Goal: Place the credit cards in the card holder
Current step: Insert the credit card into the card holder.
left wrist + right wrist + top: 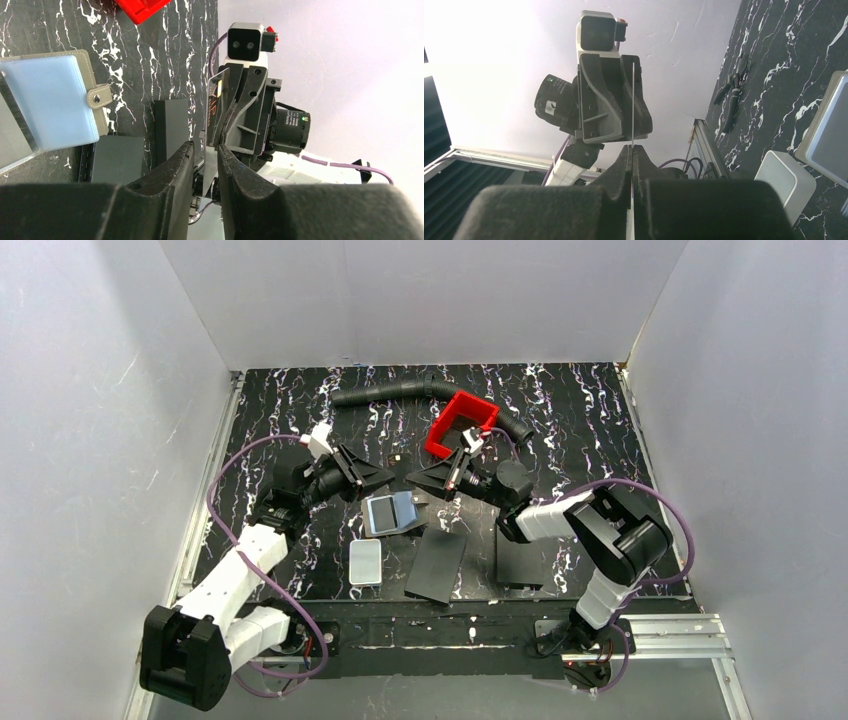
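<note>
Right gripper [632,148]: jaws pinched shut on one credit card [632,100], edge-on, long axis pointing at the left gripper [206,147]. Its jaws are cracked a slit, apparently empty. Card holder [390,513] lies open on the bench [580,420], lower-centre between both arms, about equidistant.

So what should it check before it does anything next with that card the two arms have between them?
1. Card gripped: ok. The right gripper is shut on the credit card.
2. Other hand ready: ok. The left gripper is open, one finger on each side of the card's end.
3. Card square between those fingers: cannot tell.
4. Card holder open: ok. It lies flat with the shiny pockets facing up.
5. Holder uncovered: ok. Nothing lies on it.
6. Free pocket: cannot tell.
</note>
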